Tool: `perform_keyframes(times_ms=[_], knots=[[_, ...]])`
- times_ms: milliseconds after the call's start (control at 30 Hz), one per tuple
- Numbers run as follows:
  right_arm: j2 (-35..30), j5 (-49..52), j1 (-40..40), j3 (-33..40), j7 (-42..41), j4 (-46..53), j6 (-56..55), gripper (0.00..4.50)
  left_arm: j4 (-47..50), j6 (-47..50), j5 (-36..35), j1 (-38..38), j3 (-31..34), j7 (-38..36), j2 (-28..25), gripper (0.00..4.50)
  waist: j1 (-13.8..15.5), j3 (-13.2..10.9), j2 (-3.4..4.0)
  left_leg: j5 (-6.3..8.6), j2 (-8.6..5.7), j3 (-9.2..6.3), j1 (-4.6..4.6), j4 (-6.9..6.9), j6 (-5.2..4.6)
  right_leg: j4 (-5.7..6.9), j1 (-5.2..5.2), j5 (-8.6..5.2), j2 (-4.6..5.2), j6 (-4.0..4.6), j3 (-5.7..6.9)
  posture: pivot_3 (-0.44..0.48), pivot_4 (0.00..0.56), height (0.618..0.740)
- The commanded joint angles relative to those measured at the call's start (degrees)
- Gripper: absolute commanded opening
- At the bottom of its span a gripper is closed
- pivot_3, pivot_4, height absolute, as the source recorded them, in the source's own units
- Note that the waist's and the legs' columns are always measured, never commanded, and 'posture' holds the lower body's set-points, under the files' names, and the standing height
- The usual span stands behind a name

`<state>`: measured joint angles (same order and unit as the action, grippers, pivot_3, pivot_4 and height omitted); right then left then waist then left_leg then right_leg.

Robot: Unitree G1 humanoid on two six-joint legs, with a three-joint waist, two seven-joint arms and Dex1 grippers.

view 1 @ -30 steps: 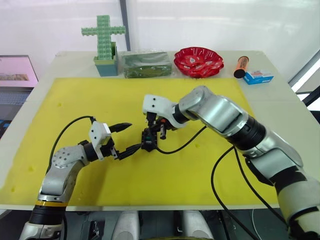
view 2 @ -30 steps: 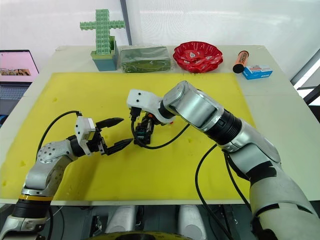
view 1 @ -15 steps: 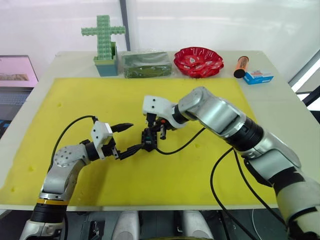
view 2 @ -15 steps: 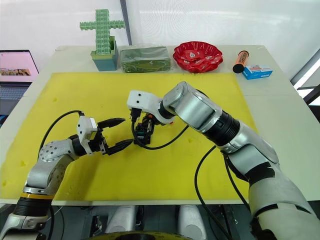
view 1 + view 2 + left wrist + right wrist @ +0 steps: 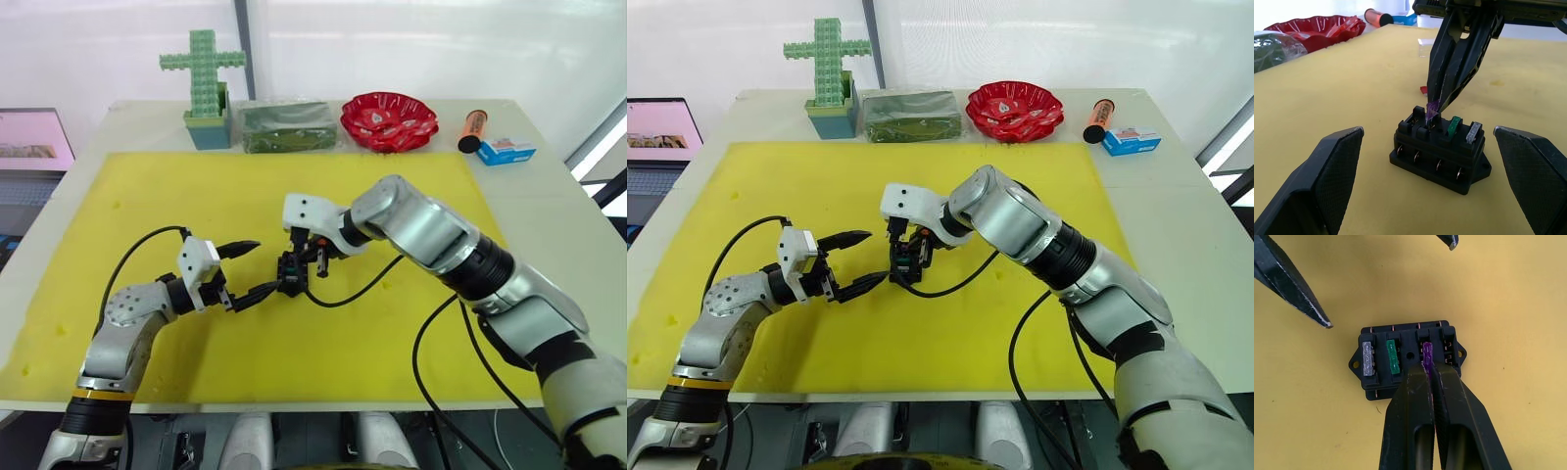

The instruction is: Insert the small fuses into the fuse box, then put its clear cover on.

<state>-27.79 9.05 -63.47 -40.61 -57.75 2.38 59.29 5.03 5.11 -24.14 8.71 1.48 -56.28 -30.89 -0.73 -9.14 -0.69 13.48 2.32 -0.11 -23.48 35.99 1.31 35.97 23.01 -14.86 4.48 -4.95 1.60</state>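
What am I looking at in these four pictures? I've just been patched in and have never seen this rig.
It is a humanoid robot with two arms, each ending in two black fingers. Two pictures come from its head, looking down on a yellow mat; the other two come from cameras on each wrist. The right gripper is shut on a purple fuse, setting it into the black fuse box, where a grey fuse and a green fuse already sit. The left gripper is open beside the box. A red fuse and the clear cover lie on the mat behind.
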Motion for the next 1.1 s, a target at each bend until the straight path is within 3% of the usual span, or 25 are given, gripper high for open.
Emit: perform_keyframes(times_ms=[33, 1100], knots=[[0.4, -1.3, -0.4, -0.5, -0.6, 0.3, -1.4, 0.02, 0.7, -1.2, 0.2, 0.7, 1.0, -0.1, -0.6, 4.5, 0.0, 0.0, 0.0, 0.0, 0.0, 0.0, 0.0, 0.0, 0.0, 0.0, 0.0, 0.0, 0.0, 0.0, 0.0, 0.0, 0.15, 0.74], [1.4, -3.9, 0.6, -0.8, -3.6, -1.9, -3.5, 0.02, -1.0, -2.0, 0.8, 2.0, 1.1, -0.1, -0.9, 4.5, 0.0, 0.0, -0.01, 0.0, 0.0, 0.0, 0.03, 0.0, 0.0, 0.01, -0.02, 0.0, 0.0, -0.01, 0.01, 0.0, 0.15, 0.74]])
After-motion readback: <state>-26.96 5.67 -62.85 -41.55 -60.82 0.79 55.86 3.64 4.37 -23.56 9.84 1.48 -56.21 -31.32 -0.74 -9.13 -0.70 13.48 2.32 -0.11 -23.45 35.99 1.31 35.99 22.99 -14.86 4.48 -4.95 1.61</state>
